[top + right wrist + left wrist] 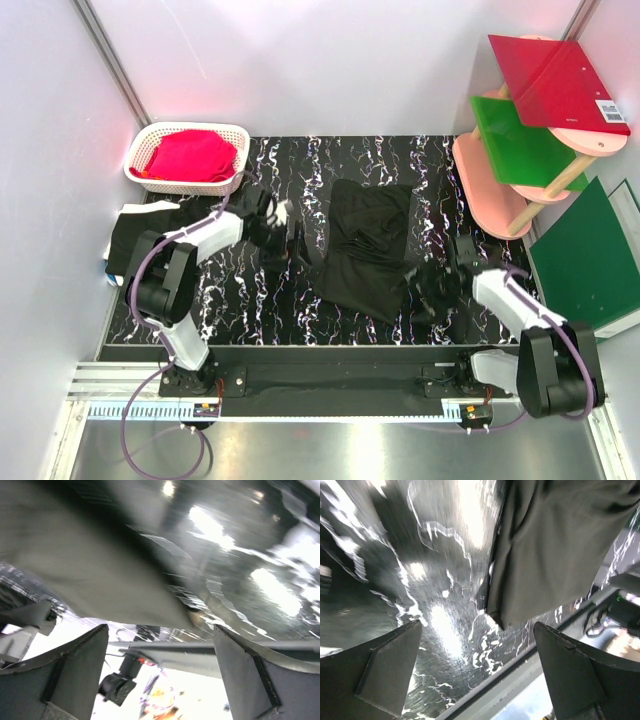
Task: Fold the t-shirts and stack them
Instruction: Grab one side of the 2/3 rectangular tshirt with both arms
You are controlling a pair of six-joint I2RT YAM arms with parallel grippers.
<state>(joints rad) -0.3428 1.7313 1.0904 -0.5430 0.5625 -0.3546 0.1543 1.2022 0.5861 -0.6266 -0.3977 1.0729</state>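
T-shirt (365,245), black, soft, crumpled, glossy marbled table (262,305)

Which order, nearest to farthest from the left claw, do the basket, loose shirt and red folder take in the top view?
1. Loose shirt, just right of the left claw.
2. Basket, back left.
3. Red folder, far back right.

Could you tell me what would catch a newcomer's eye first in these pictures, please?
The bright red cloth in the white basket at the far left corner of the table stands out first, then the red folder and green folder on the pink rack at the right. A crumpled black t-shirt lies mid-table, the left gripper and right gripper open on either side.
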